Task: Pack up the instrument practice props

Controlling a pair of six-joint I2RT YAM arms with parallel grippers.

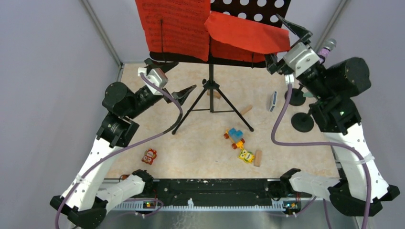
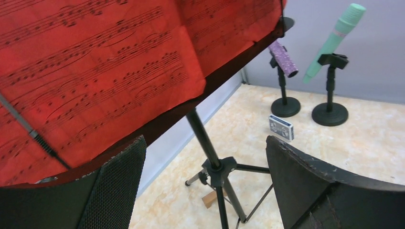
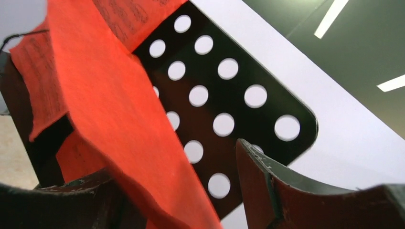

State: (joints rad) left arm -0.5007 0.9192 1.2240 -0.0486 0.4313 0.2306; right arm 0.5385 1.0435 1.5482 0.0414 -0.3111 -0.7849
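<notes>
The black perforated music rack (image 1: 253,7) stands on its tripod (image 1: 211,90) at the back of the table. Red sheet-music pages (image 1: 176,26) rest on it, and one page (image 1: 248,33) curls forward on the right. My right gripper (image 1: 282,44) is raised at that page's right edge. Its jaws are apart, with the red page (image 3: 110,109) lying between them and over the left finger, in front of the rack (image 3: 229,105). My left gripper (image 2: 205,143) is open and empty, raised near the rack's lower edge beside the tripod pole. The purple microphone (image 2: 284,59) and the mint-green microphone (image 2: 334,40) sit in round-based holders (image 2: 285,107) (image 2: 329,114).
A small blue card box (image 1: 273,101) lies near the holders. Toy figures (image 1: 235,137) (image 1: 246,156) (image 1: 149,156) and wooden blocks (image 1: 258,157) (image 1: 246,109) are scattered on the beige table. Grey walls close in the left, right and back sides.
</notes>
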